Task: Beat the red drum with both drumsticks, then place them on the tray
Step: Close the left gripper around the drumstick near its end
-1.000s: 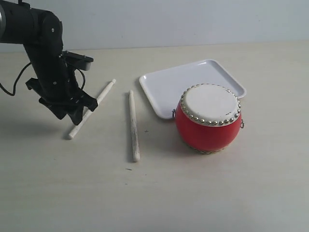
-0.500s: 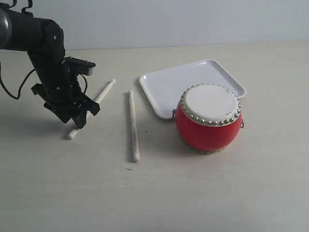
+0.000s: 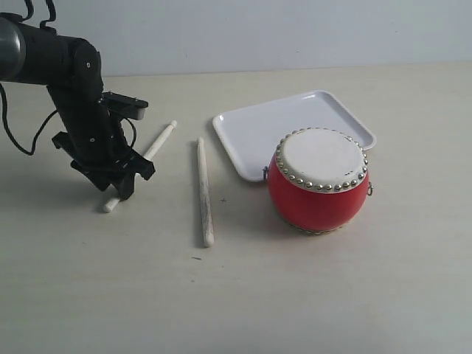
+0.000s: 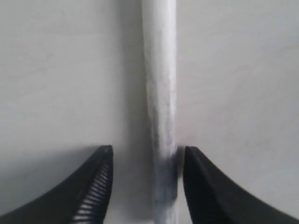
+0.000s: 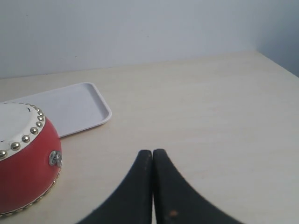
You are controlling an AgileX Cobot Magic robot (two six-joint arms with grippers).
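1. Since a second ago the left arm has dropped and slid along the stick toward its near end. The left gripper (image 3: 118,188) now covers more of the left drumstick (image 3: 159,140), and only a short stub shows below the fingers. Everything else is unchanged.
2. Left gripper (image 4: 147,150), wrist view: the jaws are apart and straddle the left drumstick (image 4: 160,70). One finger (image 4: 205,186) is at or just touching the stick's edge. The other finger (image 4: 93,186) stands clear, with bare table in the gap. Nothing is clamped.
3. The left drumstick lies flat on the table (image 3: 295,295). It is angled, with its far tip pointing toward the tray.
4. The second drumstick (image 3: 203,192) lies flat between the left stick and the drum, running nearly straight from far to near. It is apart from both, and no gripper is near it.
5. The red drum (image 3: 317,192) stands upright, skin up. It sits at the tray's near edge and overlaps that edge in the exterior view. Whether they touch, I cannot tell.
6. The tray (image 3: 258,133) lies flat behind the drum, with no stick in it.
7. Right gripper (image 5: 153,156): the fingers are pressed together and hold nothing. It hangs over bare table, well apart from the red drum (image 5: 23,172) and the tray (image 5: 79,107). It is out of the exterior view.
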